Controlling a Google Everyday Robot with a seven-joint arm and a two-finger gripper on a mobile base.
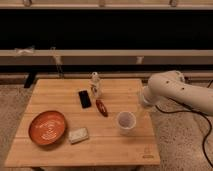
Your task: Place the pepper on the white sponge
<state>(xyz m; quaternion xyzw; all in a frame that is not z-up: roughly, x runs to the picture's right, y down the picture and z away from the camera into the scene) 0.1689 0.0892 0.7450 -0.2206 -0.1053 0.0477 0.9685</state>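
Pepper (101,107) mid-frame on table (115,147), beside phone (84,98) | sponge (78,134) lower left, just beside plate (47,127) | cup (126,121) upright, we see only white inside | gripper (144,106) right of cup, state we cannot tell

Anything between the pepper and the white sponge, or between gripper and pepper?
Between pepper and sponge: nothing visible, only bare table; the orange plate sits left of the sponge, off that line. The gripper is at the table's right edge, and the white cup stands near its straight line to the pepper.
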